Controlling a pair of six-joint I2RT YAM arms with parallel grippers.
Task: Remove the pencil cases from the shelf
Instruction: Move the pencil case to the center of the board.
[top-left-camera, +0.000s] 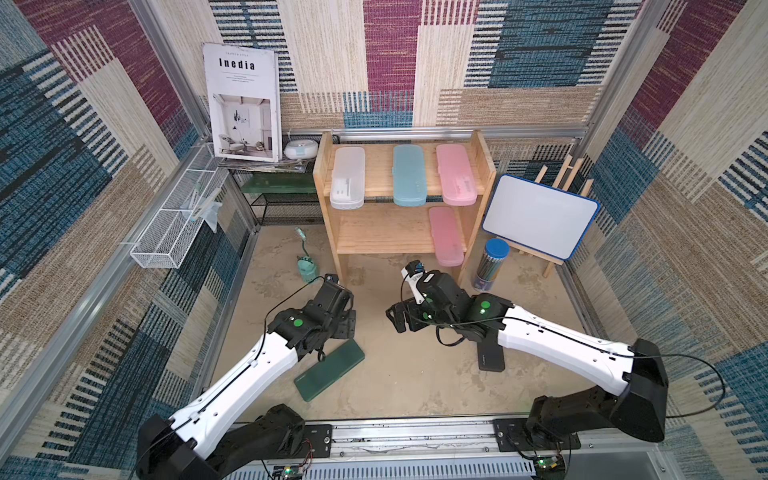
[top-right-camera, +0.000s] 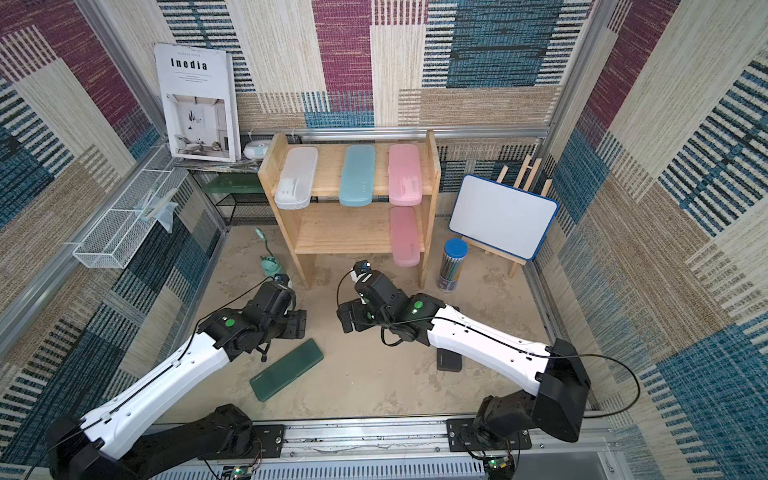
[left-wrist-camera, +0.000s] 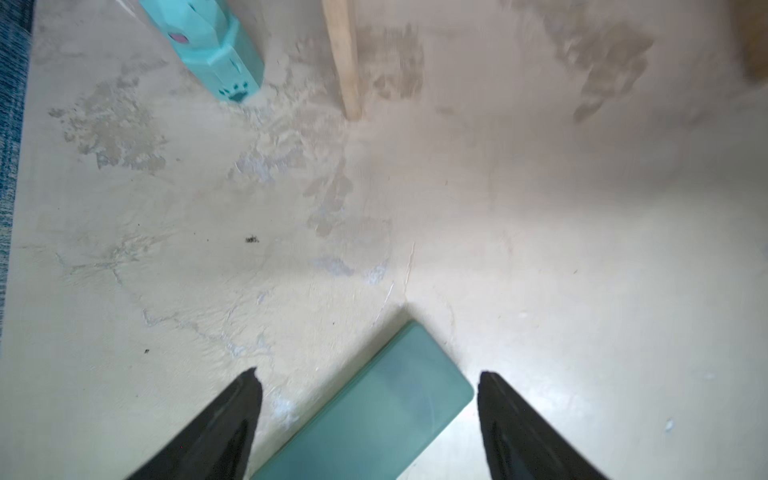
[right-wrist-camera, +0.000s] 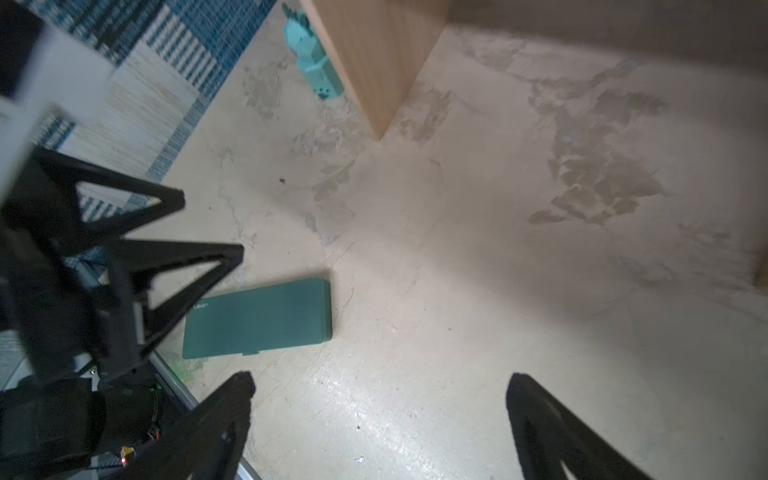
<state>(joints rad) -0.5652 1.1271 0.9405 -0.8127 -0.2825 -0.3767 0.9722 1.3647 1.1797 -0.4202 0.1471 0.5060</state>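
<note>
Currently, the set-down of the dark green case (top-left-camera: 329, 370) looks complete: it lies flat on the table (top-left-camera: 415, 374), well apart from the shelf (top-left-camera: 382, 232). The left gripper (left-wrist-camera: 368, 376) has its jaws spread well above the table, neither touching the case. The right gripper (right-wrist-camera: 380, 378) is also spread and empty. The black case (top-left-camera: 490, 357) lies partly under the right arm. 4 cases stay shelved: frosted white case (top-left-camera: 348, 178), light blue case (top-left-camera: 409, 174), upper pink case (top-left-camera: 455, 174), lower pink case (top-left-camera: 445, 237). The next move calls for reaching an overhanging case end.
</note>
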